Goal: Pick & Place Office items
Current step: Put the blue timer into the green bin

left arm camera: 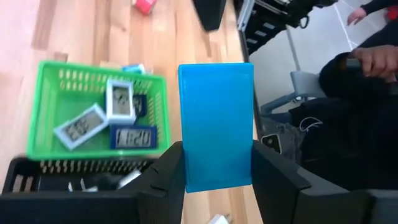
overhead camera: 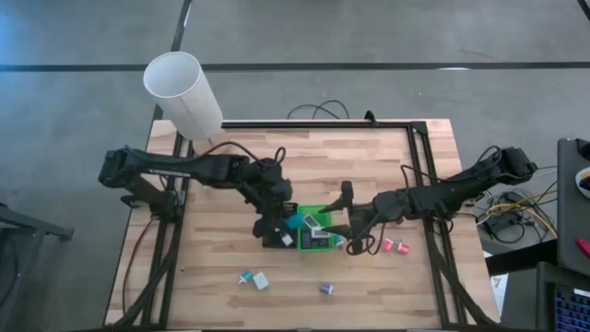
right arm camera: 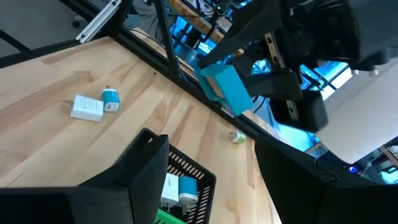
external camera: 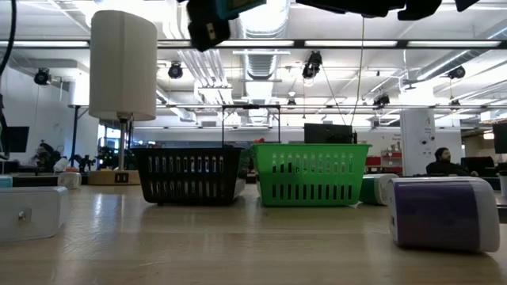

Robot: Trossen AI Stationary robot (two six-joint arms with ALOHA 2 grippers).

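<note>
- Blue block [left arm camera: 216,127], centre frame in the left wrist view, is clamped by the left gripper [left arm camera: 216,168] above the black tray [overhead camera: 275,232].
- Green tray [overhead camera: 318,212] alongside holds small clocks [left arm camera: 121,99].
- Right gripper [right arm camera: 211,165] hangs empty, fingers apart, mid-frame in the high view.

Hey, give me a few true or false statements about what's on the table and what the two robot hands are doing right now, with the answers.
1. The left hand grips a blue rectangular item. True.
2. The right hand holds a pink item. False: its fingers are open and empty; the two pink items lie on the table.
3. The green basket holds small digital clocks. True.
4. The green basket and the black basket stand at opposite table ends. False: they sit side by side near the middle.
5. A white block and a teal-and-white plug lie together on the wood. True.
</note>
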